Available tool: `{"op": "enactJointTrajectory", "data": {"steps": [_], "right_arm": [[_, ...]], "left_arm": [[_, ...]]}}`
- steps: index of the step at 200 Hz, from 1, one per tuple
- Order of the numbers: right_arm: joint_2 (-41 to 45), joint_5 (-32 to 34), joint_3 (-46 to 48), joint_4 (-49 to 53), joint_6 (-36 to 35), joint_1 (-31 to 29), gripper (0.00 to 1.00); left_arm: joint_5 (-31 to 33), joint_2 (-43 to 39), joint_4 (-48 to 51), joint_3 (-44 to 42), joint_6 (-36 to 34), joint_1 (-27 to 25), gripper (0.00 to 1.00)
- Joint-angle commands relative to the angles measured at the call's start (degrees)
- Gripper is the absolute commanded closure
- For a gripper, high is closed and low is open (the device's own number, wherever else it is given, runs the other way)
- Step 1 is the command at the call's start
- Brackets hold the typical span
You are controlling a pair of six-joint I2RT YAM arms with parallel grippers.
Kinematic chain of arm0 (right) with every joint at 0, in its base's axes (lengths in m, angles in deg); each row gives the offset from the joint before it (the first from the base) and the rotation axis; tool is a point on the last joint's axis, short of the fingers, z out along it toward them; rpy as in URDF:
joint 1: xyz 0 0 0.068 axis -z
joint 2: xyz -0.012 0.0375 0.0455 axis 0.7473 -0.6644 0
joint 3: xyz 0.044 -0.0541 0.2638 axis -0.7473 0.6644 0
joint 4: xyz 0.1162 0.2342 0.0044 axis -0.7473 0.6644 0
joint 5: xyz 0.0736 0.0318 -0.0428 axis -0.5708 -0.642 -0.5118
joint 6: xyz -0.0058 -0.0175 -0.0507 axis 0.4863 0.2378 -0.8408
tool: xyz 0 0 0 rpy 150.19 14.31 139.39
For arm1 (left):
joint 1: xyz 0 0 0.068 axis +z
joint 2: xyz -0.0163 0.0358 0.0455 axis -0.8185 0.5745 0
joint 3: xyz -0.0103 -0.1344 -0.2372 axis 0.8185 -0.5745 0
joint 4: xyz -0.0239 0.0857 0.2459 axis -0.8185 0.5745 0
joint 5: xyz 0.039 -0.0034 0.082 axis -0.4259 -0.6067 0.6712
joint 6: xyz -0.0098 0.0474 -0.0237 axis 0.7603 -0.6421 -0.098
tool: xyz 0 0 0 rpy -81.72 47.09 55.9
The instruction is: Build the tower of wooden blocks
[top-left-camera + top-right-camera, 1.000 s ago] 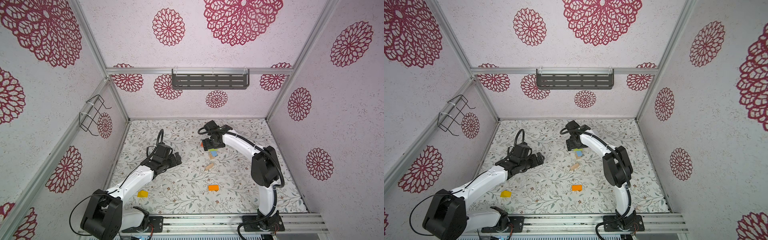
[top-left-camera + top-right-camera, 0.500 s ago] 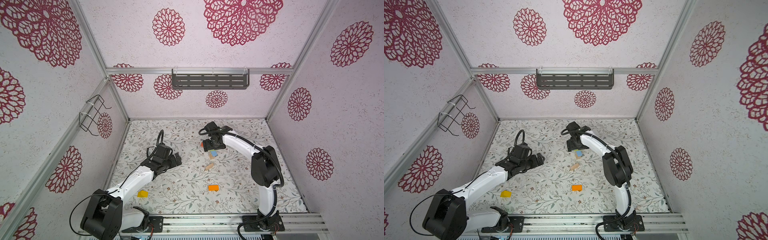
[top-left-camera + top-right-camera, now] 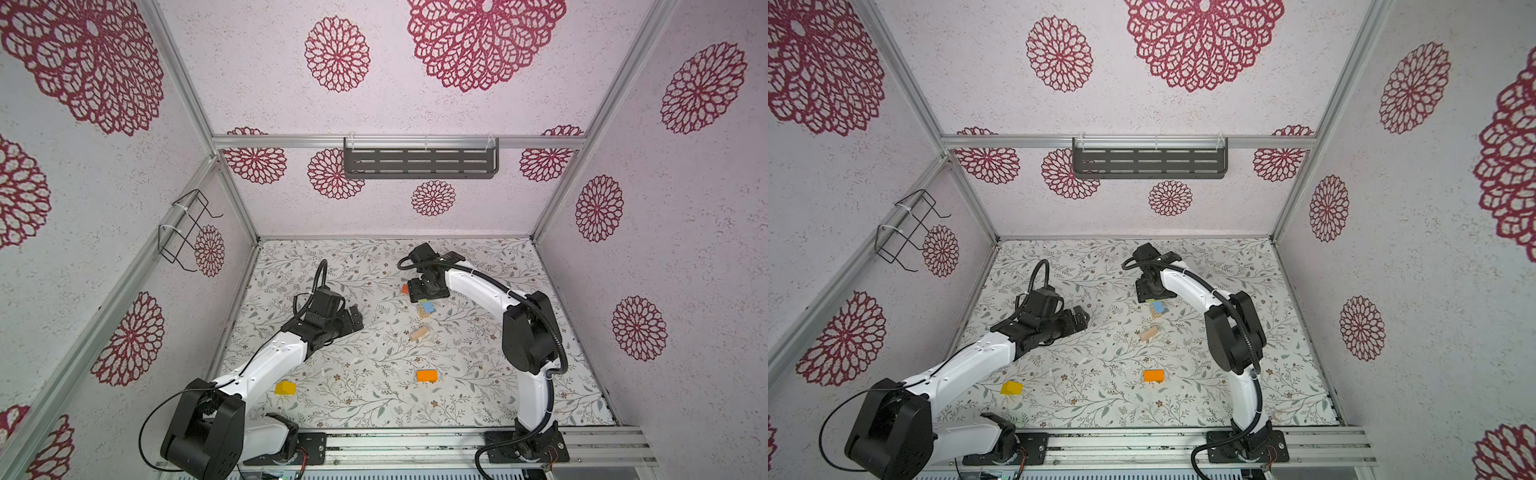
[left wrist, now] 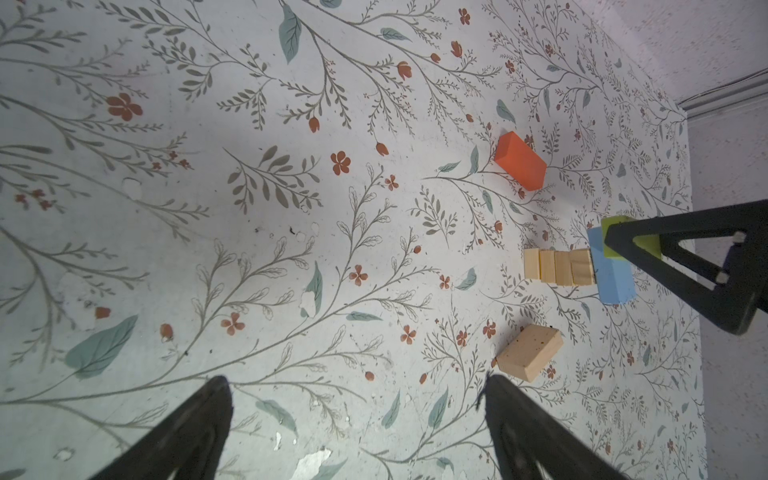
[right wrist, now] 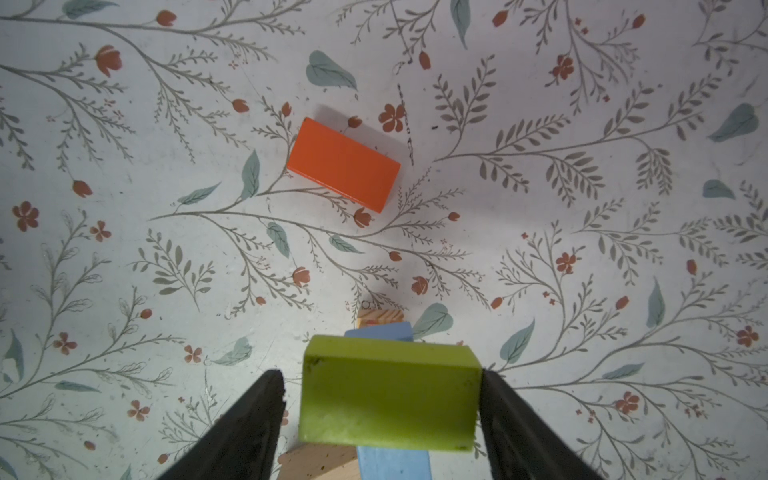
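Nearest me: yellow block [image 3: 285,387] and orange block [image 3: 427,375] lie flat on the surface [image 3: 374,399], well apart, nothing near either. Further in, a plain block [image 3: 418,333] lies loose near the foot of the tower. Off to the left, the left pincer [image 4: 355,378] hangs low over bare surface, jaws wide apart and nothing between them. Next comes the wood block tower [image 4: 582,268]. Natural cubes [image 4: 557,268] are stacked at the bottom, four as far as the left wrist view lets me count. A blue block [image 4: 615,278] lies across them and a green block [image 5: 388,395] sits on top, crosswise to the blue. The right pincer [image 5: 381,374] straddles the green block from above. One finger is against its end and a sliver of surface shows at the other, so the jaws are apart, not clamped. Whether the green rests its full weight on the blue I can't quite tell. Just beyond the tower, a red-orange block [image 3: 404,289] lies flat on the surface. Judgement: the tower is well begun. Placing the green piece looks like the step in hand. Four loose pieces are left to gather: yellow, orange, plain and red-orange.
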Motion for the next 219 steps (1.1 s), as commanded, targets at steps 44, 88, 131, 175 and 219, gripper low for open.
{"op": "enactJointTrajectory", "data": {"steps": [44, 88, 131, 175, 219], "right_arm": [[-0.54, 1.30, -0.22, 0.91, 0.36, 0.43, 0.31], [0.23, 1.53, -0.32, 1.26, 0.25, 0.37, 0.37], [1.81, 2.01, -0.31, 1.79, -0.09, 0.37, 0.41], [3.86, 1.97, 0.58, 2.03, -0.27, 0.34, 0.45], [6.00, 2.01, 2.68, 1.64, -0.35, 0.21, 0.46]], "left_arm": [[0.01, -0.87, -0.89, -0.45, -0.40, 0.48, 0.03], [0.03, -0.87, -0.94, -0.40, -0.34, 0.44, 0.02], [-0.06, -0.70, -0.88, -0.10, -0.33, 0.46, 0.03], [-0.41, -0.87, -0.48, 0.26, 0.01, 0.47, 0.03], [-0.80, -1.07, -0.50, 0.34, 0.60, 0.50, 0.03]]}}
